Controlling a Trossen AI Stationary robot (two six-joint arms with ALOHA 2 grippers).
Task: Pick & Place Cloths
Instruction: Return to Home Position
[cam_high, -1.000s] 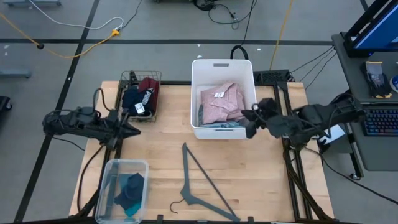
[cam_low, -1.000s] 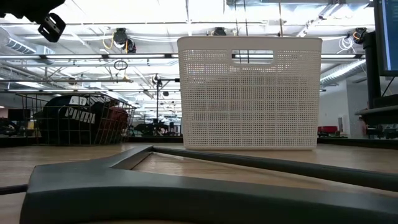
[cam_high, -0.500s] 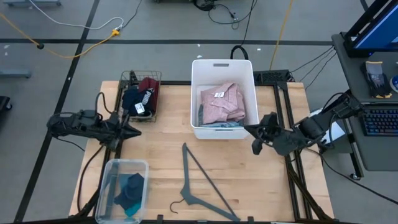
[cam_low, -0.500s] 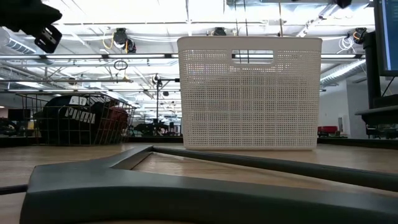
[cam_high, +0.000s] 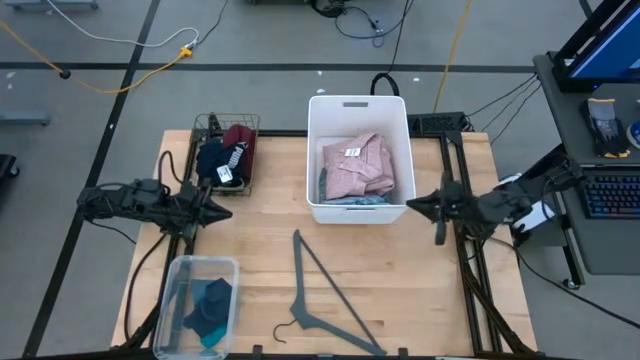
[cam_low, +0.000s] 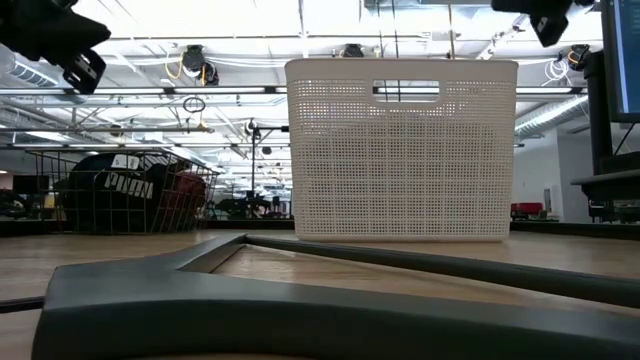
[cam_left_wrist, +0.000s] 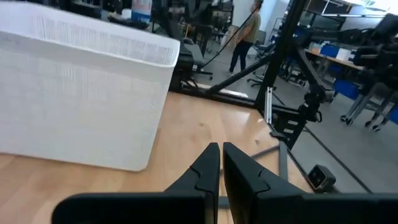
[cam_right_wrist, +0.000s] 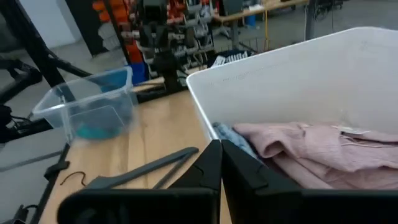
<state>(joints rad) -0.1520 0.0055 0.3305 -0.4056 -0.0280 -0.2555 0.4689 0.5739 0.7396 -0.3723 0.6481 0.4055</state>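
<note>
When you look down from above, the left arm lies over the left side of the bench. The left jaws point at the middle, near the wire basket. A navy cloth and a maroon cloth sit in that basket. The right arm is at the right edge, and the right jaws are just beside the white bin. A pink shirt lies on top in the bin. A teal cloth rests in the clear bin at the front left. A grey hanger lies flat between the bins.

From bench height, the hanger is close in front. The white bin stands behind it, and the basket is off to the left.

From the left wrist, the two dark fingers are almost touching and hold nothing. The white bin's wall is ahead, and a person stands far back.

From the right wrist, the fingers are also pressed close with nothing between them. The pink shirt lies over a light-blue cloth in the bin.
</note>
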